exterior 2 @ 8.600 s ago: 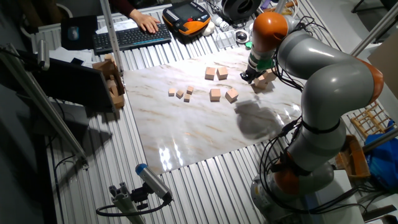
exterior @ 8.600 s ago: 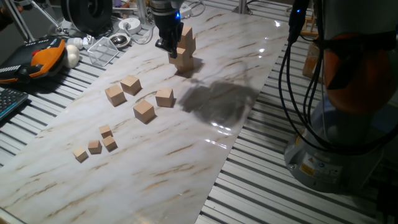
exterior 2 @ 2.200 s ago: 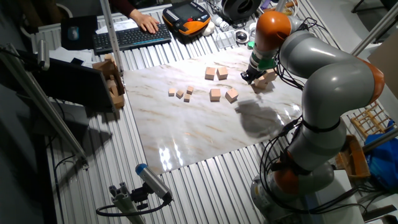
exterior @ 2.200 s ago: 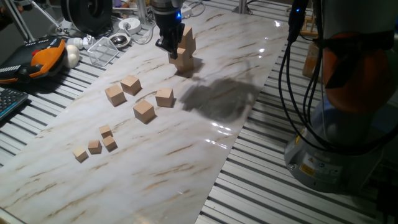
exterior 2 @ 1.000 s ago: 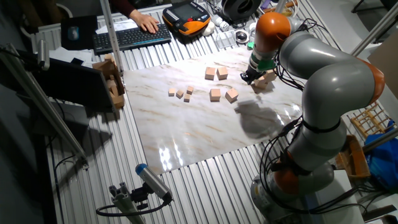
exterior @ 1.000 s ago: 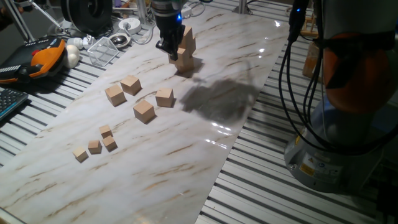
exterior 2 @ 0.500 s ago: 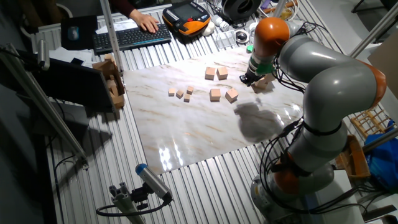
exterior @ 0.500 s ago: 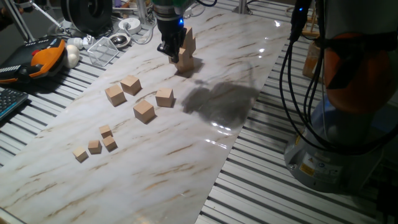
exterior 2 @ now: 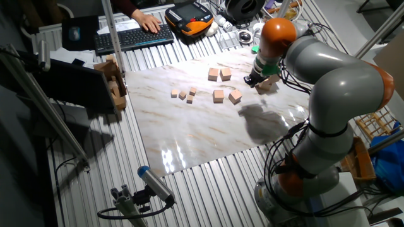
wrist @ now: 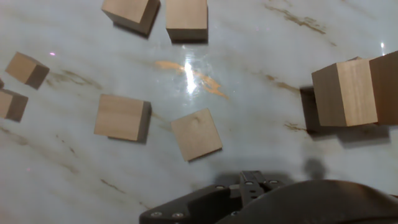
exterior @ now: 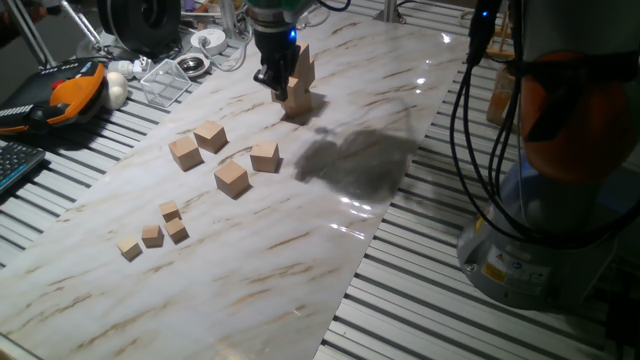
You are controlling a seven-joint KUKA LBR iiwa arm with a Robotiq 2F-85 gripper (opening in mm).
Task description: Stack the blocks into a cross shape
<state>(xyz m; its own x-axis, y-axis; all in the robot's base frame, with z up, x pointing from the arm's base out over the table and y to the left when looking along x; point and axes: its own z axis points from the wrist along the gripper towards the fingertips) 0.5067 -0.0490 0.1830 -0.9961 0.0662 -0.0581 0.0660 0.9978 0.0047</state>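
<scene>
A small stack of tan wooden blocks (exterior: 298, 78) stands at the far end of the marble board; it also shows in the other fixed view (exterior 2: 269, 81) and at the right edge of the hand view (wrist: 345, 93). My gripper (exterior: 271, 78) hangs just left of the stack, apart from it, and is shut with nothing between the fingers; it shows in the other fixed view too (exterior 2: 252, 81). Several loose blocks lie mid-board (exterior: 185, 152) (exterior: 210, 135) (exterior: 264, 156) (exterior: 231, 177). In the hand view four of them lie above the gripper in the picture. The shut fingers show there at the bottom centre.
Several much smaller tan cubes (exterior: 152, 236) lie near the board's front left. A wire basket (exterior: 165, 82), an orange pendant (exterior: 70, 92) and a keyboard (exterior: 15, 165) sit off the board at the left. The robot's base (exterior: 560, 200) and cables stand at the right.
The gripper has hardly moved. The stack and the loose blocks have not moved.
</scene>
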